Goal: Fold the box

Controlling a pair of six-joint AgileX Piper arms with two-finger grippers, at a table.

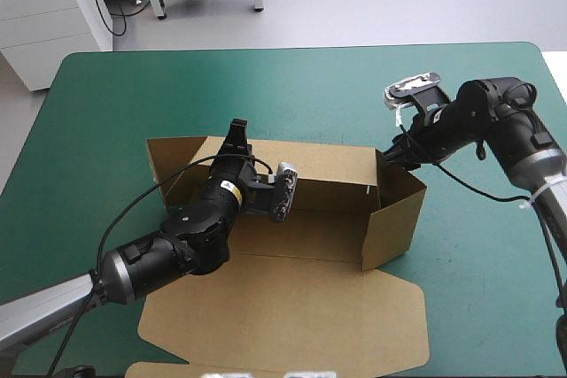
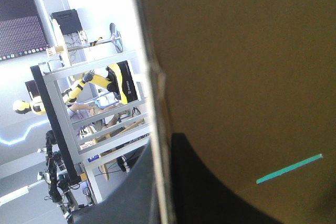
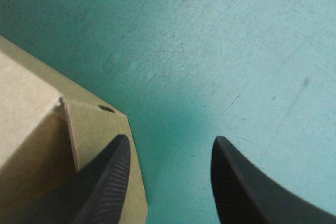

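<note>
The teal-green tabletop carries the brown box at its middle, lid flat toward the near edge, far and right walls raised. The left jaws pinch the far wall's left end, and board fills most of their view. The right jaws stand spread at the far right corner, tips hard to make out from above.

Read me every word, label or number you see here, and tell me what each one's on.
No text here can be read.
The yellow sticker on the left arm: too small to read.
The box: no print visible in any view.
</note>
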